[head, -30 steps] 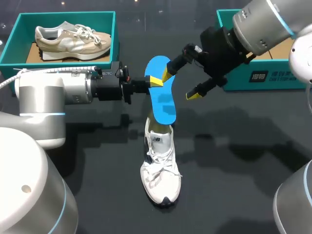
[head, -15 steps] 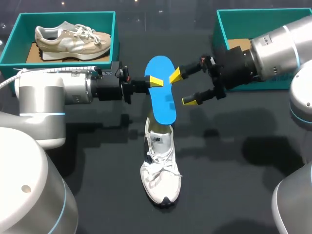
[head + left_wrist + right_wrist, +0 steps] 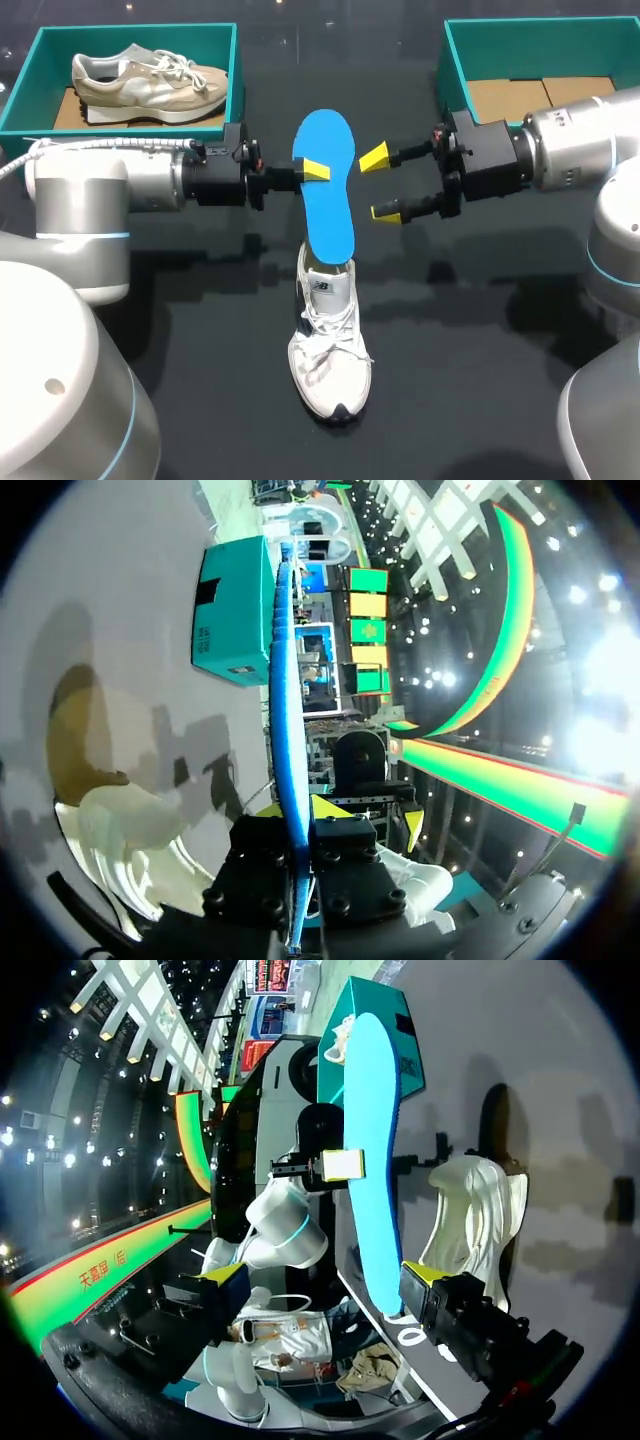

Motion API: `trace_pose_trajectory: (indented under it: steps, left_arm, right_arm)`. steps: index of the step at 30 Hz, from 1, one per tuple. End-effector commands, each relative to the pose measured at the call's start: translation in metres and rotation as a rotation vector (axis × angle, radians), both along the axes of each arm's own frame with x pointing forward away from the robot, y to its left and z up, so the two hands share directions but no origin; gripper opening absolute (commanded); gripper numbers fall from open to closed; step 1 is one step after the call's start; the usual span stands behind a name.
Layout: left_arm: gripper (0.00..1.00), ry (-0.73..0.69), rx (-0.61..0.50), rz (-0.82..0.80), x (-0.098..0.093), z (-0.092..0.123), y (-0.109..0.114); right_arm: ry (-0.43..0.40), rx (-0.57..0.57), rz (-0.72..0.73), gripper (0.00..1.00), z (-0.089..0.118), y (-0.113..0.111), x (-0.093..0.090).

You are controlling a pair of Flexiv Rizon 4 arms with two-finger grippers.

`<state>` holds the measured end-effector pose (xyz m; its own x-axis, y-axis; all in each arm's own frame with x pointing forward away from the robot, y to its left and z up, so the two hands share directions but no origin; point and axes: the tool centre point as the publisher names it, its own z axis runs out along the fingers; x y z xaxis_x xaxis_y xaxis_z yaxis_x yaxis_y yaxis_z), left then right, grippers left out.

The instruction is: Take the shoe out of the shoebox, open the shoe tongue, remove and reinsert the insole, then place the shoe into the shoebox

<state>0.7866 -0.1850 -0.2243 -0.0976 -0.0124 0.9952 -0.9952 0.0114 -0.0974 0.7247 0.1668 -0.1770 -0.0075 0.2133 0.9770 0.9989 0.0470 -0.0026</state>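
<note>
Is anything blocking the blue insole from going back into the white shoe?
Nothing I can see. The left gripper holds the insole roughly flat, well above the shoe's opening. The open right gripper is off to one side.
</note>
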Motion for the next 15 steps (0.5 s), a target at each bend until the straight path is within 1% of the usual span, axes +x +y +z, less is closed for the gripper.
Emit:
trace_pose_trajectory:
  steps: [1,5,6,7,8,9,10,15]
  left_arm:
    - [0.00,-0.111,-0.027,-0.014,0.004,-0.001,0.020]
    - [0.00,-0.262,-0.078,-0.048,0.010,0.002,0.031]
    - [0.00,-0.322,-0.105,-0.062,0.010,0.004,0.033]
    - [0.00,-0.429,-0.153,-0.085,0.011,0.007,0.036]
    - [0.00,-0.490,-0.167,-0.086,0.010,0.008,0.038]
    - [0.00,-0.617,-0.176,-0.062,0.010,0.010,0.040]
    - [0.00,-0.650,-0.186,-0.060,0.010,0.010,0.040]
    - [0.00,-0.650,-0.186,-0.060,0.010,0.010,0.040]
  right_arm:
    - [0.002,-0.002,0.002,1.00,0.000,0.001,-0.001]
    - [0.007,0.007,0.009,1.00,-0.002,0.001,-0.001]
    - [0.008,0.013,0.012,1.00,-0.002,0.002,0.000]
    - [0.009,0.014,0.013,1.00,-0.003,0.002,0.000]
    - [0.010,0.017,0.016,1.00,-0.003,0.003,0.001]
    - [0.013,0.025,0.019,1.00,-0.004,0.003,0.001]
    - [0.020,0.029,0.020,1.00,-0.004,0.003,0.002]
    - [0.020,0.029,0.020,1.00,-0.004,0.003,0.002]
